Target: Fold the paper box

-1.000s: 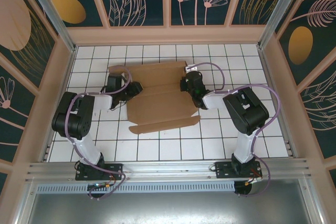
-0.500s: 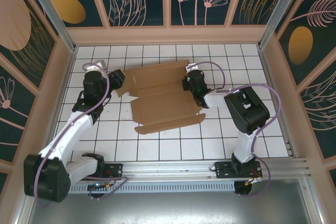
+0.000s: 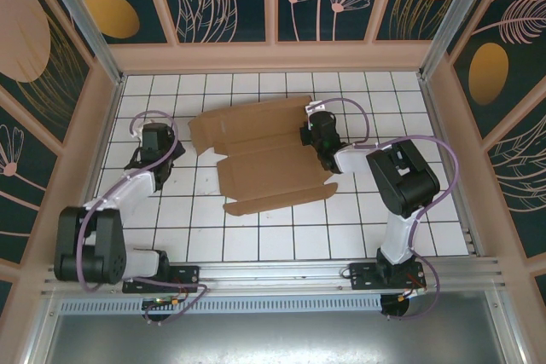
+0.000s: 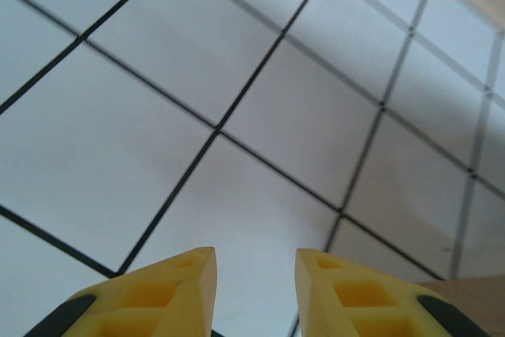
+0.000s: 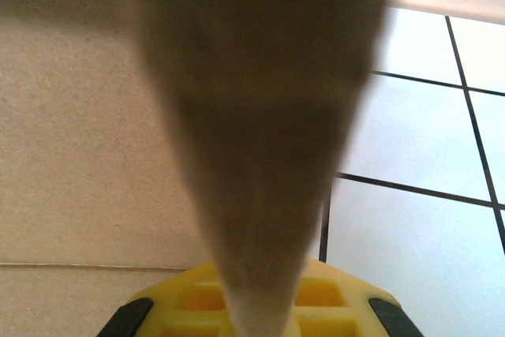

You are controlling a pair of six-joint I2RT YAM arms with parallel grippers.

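**Right tool clamps the flap, left tool waits off to the side**

The paper box (image 3: 269,155) lies mid-worktop (image 3: 358,210), a touch toward 12 o'clock. It's a plain brown corrugated sheet, mostly flat, with creases marking its panels and a narrow strip along the 6 o'clock edge. At its 3 o'clock edge the right tool (image 5: 254,304) is closed tight on a raised flap, likely anchoring the sheet for a fold. Out at 9 o'clock the left tool (image 4: 255,266) hovers over bare tiles, fingers parted, gripping nothing, apart from the cardboard.
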